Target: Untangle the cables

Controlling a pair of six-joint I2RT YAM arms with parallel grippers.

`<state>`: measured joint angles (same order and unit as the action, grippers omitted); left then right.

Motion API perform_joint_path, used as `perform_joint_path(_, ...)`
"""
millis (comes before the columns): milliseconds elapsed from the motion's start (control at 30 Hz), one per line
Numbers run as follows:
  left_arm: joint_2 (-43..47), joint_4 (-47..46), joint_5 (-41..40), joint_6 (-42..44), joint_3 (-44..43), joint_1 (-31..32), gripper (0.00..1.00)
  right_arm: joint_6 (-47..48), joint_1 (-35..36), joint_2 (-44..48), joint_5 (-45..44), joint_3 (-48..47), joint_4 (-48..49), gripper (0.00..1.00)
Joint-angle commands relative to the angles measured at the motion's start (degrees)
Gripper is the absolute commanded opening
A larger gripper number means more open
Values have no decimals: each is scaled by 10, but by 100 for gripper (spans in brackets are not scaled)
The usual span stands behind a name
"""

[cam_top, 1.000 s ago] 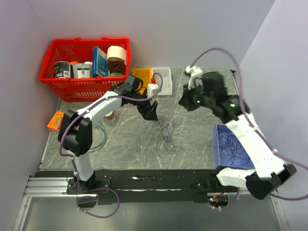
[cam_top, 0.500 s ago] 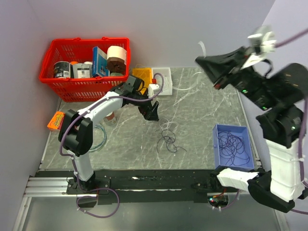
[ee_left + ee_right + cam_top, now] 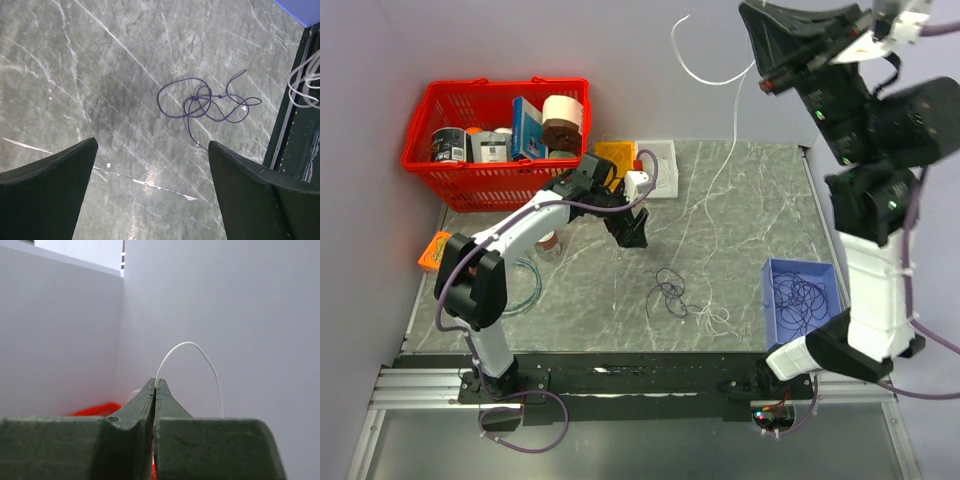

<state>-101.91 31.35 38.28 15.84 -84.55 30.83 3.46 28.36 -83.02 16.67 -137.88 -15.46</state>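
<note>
My right gripper (image 3: pixel 757 28) is raised high above the table's far right, shut on a pale white cable (image 3: pixel 718 170). The cable arcs out past the fingertips in the right wrist view (image 3: pixel 200 352) and hangs down to a small white bunch (image 3: pixel 716 318) on the table near the front. A dark purple cable (image 3: pixel 670 292) lies knotted on the marble beside it; it also shows in the left wrist view (image 3: pixel 205 100). My left gripper (image 3: pixel 634 238) is open and empty, low over the table behind the purple cable.
A blue tray (image 3: pixel 826 272) at the right front holds dark coiled cables. A red basket (image 3: pixel 425 112) of items stands at the back left. A teal coil (image 3: pixel 525 283) lies by the left arm. An orange box (image 3: pixel 617 156) and a white box (image 3: pixel 660 153) sit at the back.
My right arm has swung up and back, lifting the white cable high and pulling it out of the purple one. The left arm has hardly moved.
</note>
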Motion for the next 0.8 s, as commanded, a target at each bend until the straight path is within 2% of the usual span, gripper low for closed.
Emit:
perform_joint_path(0,44,10,0,23,-11,-2,100,27,-1,-16,-28,-9,133,0)
perform_joint_path(133,73,46,35,45,-60,-3,99,37,-1,-32,-24,-16,137,0)
perform_joint_path(267,79,80,147,54,-119,1,100,39,-1,-38,-38,-10,141,0)
perform_joint_path(333,74,69,165,45,-125,16,99,35,-1,-37,-40,-1,149,0)
perform_joint_path(433,58,35,131,24,-140,50,96,26,-1,-47,-35,-6,152,0)
perform_joint_path(467,52,22,94,17,-143,57,96,22,-1,-50,-34,-9,150,0)
perform_joint_path(533,36,-13,60,-10,-159,62,96,20,0,-56,-36,-14,148,0)
perform_joint_path(600,22,-10,30,-13,-169,61,96,22,-1,-57,-42,-1,147,0)
perform_joint_path(767,48,-21,14,11,-97,60,96,77,-1,-78,-58,45,148,0)
